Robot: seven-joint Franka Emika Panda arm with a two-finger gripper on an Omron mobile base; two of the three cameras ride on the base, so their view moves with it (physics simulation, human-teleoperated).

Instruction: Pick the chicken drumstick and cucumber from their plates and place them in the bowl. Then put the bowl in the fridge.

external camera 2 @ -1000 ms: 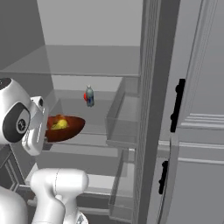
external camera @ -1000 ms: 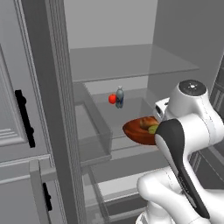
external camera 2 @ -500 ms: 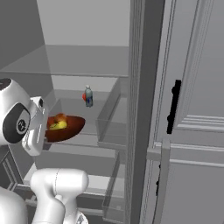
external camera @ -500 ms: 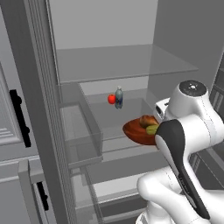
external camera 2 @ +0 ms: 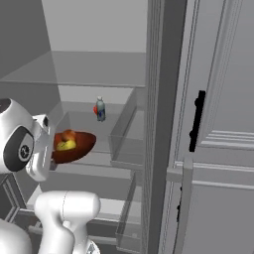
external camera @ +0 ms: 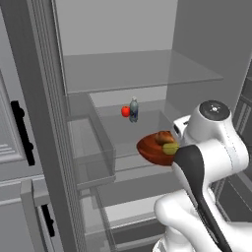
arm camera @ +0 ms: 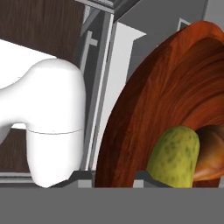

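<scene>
Bowl: wide glossy reddish-brown bowl [external camera: 156,149], carried level before the grey fridge's glass shelf [external camera: 142,127].
Contents: stubby yellow-green cucumber [arm camera: 176,154], golden-brown chicken drumstick [arm camera: 211,151] inside.
End effector: clamped on bowl rim.
Risk: tilting spills food; striking small bottle [external camera: 134,110], red fruit [external camera: 125,111].

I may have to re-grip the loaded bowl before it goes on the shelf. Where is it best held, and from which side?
Probably by the rim of the bowl on the robot's side, where the gripper meets it. The cucumber and chicken drumstick fill the middle, so a thin edge pinch, kept level, suits best.
</scene>
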